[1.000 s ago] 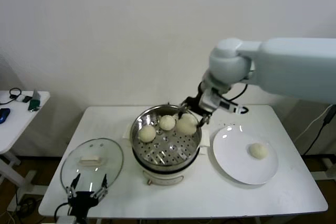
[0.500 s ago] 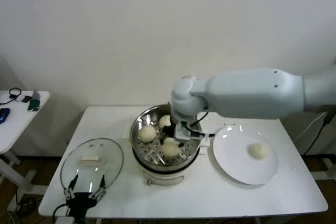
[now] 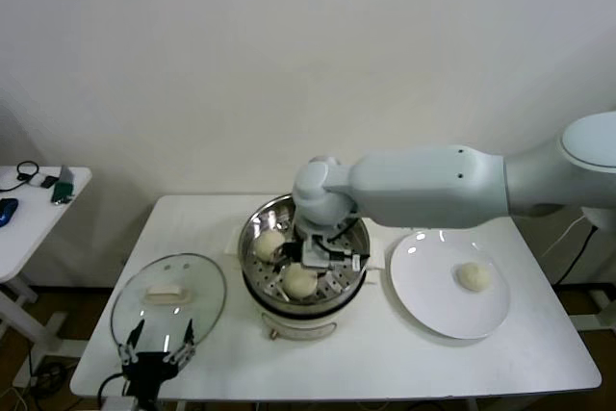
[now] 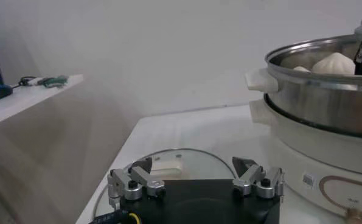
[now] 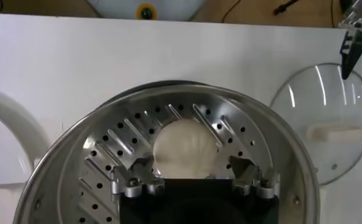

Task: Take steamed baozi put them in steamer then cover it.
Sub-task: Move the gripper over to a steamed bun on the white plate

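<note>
The steel steamer (image 3: 247, 249) stands mid-table on its cream base. My right gripper (image 3: 313, 262) is down inside it, open, with its fingertips either side of a baozi (image 3: 299, 282) that lies on the perforated tray near the front. In the right wrist view this baozi (image 5: 187, 146) sits between the spread jaws of the gripper (image 5: 190, 171), and I cannot tell if they touch it. Another baozi (image 3: 269, 243) lies at the tray's left. One baozi (image 3: 472, 276) is on the white plate (image 3: 433, 307). The arm hides the back of the tray.
The glass lid (image 3: 168, 297) lies flat on the table left of the steamer. My left gripper (image 3: 159, 357) is parked, open, at the lid's near edge (image 4: 196, 179). A side table (image 3: 29, 199) with small items stands at far left.
My right arm swung from the steamer's back right rim to its front with a baozi. The baozi now rests on the tray and the jaws stand open around it.
</note>
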